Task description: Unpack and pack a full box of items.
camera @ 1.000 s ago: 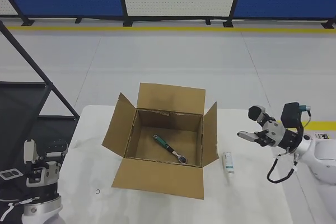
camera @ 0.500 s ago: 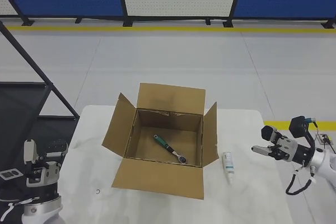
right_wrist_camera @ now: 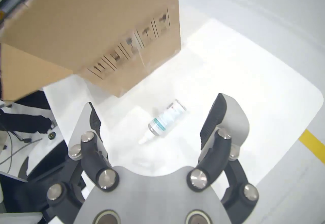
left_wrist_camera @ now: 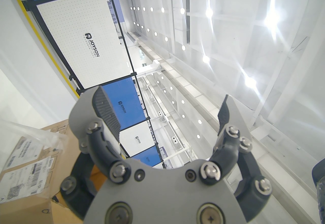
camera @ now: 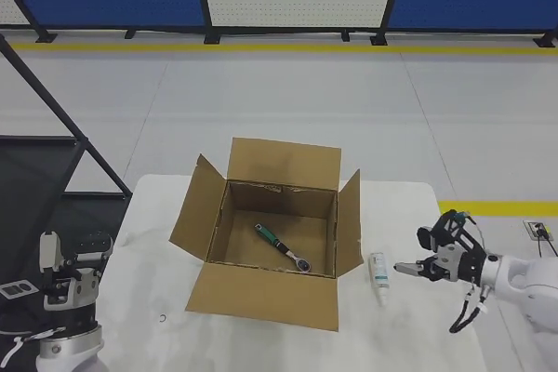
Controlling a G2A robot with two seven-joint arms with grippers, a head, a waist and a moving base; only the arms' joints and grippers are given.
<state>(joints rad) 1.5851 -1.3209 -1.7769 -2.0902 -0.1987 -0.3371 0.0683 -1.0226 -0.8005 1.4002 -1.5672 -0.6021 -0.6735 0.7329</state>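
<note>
Box [camera: 279, 223], flaps up: ratchet wrench [camera: 283, 247] inside. Bottle [camera: 379, 272]: lying on table [camera: 149, 260], just right of box. Right gripper [right_wrist_camera: 155, 108]: spread, empty, near bottle. Left gripper [left_wrist_camera: 162, 118]: spread, empty.

**Three cameras, one table**

The top view looks steeply down from above the arms onto the table [camera: 149, 279], with the box [camera: 284, 163] mid-frame and the floor and blue panels [camera: 112, 11] farther back. The left wrist view sits close behind the left gripper [left_wrist_camera: 163, 103] and faces upward at the ceiling [left_wrist_camera: 228, 19]; it shares the blue panels with the top view. The right wrist view sits close behind the right gripper [right_wrist_camera: 155, 104], facing down from near the table. It shares the bottle [right_wrist_camera: 165, 121], the box's side and the table's corner with the top view.
</note>
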